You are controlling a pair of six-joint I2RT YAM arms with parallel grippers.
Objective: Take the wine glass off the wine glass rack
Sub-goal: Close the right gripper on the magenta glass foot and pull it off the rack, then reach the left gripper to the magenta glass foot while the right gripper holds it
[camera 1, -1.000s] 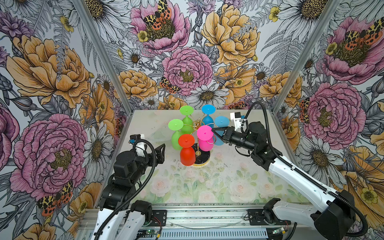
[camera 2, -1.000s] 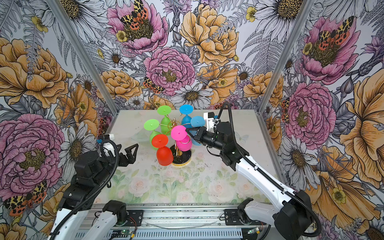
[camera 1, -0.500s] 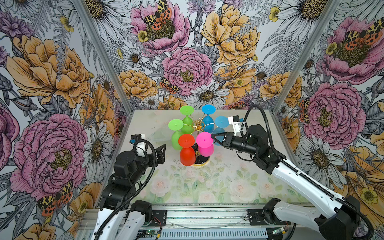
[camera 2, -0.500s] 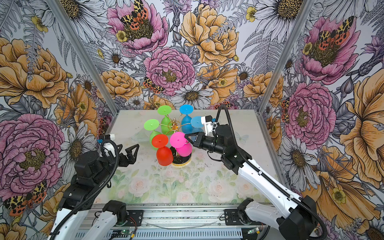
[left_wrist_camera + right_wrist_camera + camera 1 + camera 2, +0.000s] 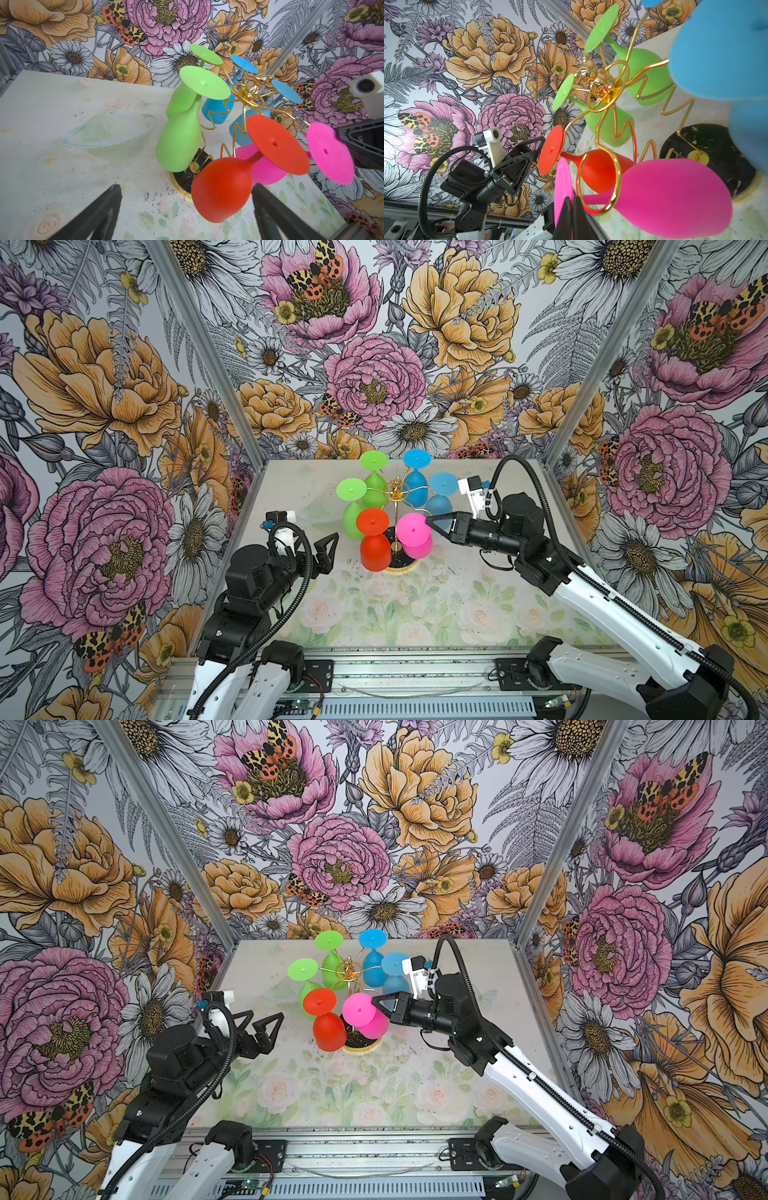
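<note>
Right wrist view: closed right jaws at foot of pink wine glass [image 5: 675, 197] — left jaws spread.

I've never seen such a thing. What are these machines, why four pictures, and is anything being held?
These are two robot arms, each ending in a gripper. Two pictures look down from overhead; two come from cameras on the arms' wrists. On the table stands a gold rack with six coloured glasses hanging upside down. A clear bowl lies beside it. The left gripper is open and empty. The right gripper is shut, its tip at the pink glass's foot.
</note>
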